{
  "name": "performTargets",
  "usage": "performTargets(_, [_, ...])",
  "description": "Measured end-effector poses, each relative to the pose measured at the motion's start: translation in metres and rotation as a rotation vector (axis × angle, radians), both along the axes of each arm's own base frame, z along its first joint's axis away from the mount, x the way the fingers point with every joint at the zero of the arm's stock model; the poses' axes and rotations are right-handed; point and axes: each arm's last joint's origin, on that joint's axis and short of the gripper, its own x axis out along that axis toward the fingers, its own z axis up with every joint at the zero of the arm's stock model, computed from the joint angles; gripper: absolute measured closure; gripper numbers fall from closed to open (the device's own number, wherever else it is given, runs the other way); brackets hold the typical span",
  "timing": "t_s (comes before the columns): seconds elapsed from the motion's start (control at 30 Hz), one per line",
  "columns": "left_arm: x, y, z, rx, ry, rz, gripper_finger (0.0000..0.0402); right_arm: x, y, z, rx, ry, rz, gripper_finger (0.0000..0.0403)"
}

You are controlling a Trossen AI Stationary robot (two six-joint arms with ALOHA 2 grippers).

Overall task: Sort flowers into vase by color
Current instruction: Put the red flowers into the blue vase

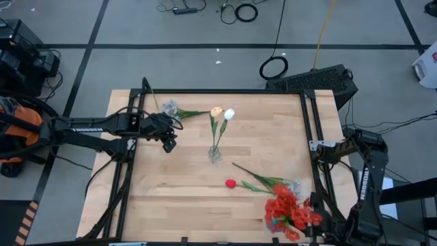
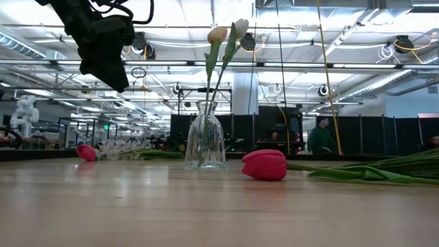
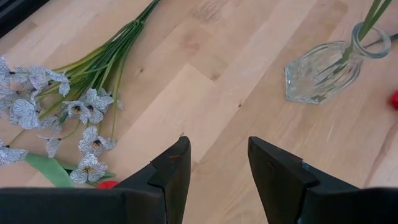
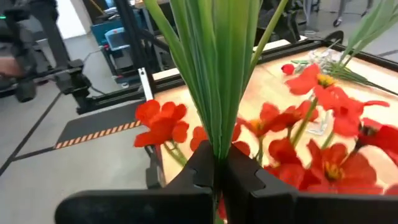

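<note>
The left gripper [image 1: 168, 140] hangs above the table's far-left part, fingers [image 3: 171, 168] parted with only bare wood between them — it holds nothing. Just beside it, toward the far-left edge, lies the pale bluish-white spray [image 1: 171, 107], its small blossoms [image 3: 37, 106] spread flat on the wood.

Near the middle of the table [image 1: 273, 130] stands a clear glass vase [image 1: 215, 154], upright, holding two stems: a peach tulip bud [image 1: 216, 111] and a white tulip bud [image 1: 229, 114], side by side.

A loose red tulip bud [image 1: 231, 183] lies on the wood near-right of the vase, its stem [image 2: 357, 171] flat and running off to the right.

At the near-right corner the right gripper [image 4: 219, 177] is closed on a bunch of green stems [image 4: 217, 74] — the red clustered blooms [image 1: 290, 212] sit all around it, beside a second glass vase [image 1: 295, 186] that lies among the leaves; whether it is upright I cannot tell.
</note>
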Motion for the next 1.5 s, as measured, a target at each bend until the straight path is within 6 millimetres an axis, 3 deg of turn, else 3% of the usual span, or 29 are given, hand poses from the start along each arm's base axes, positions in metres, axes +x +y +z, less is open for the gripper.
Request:
performTargets(0.17, [0.0,-0.002,0.0,0.0,0.0,-0.008,0.0236,0.001,-0.001,0.004,-0.106,-0.103,-0.022,0.0402])
performTargets(0.43, [0.0,-0.002,0.0,0.0,0.0,-0.01,0.0236,0.002,0.002,0.003,-0.129,-0.093,-0.01,0.0403])
performTargets(0.87, [0.0,-0.002,0.0,0.001,-0.001,-0.01,0.0236,0.009,0.018,-0.026,-0.233,-0.079,-0.014,0.0403])
performTargets(1.07, [0.0,-0.002,0.0,-0.004,-0.004,-0.004,0.0236,0.014,0.022,-0.039,-0.241,0.005,0.006,0.0391])
performTargets(1.5, [0.0,-0.002,0.0,-0.024,-0.01,0.003,0.0236,0.02,0.019,-0.037,-0.259,-0.026,-0.024,0.0388])
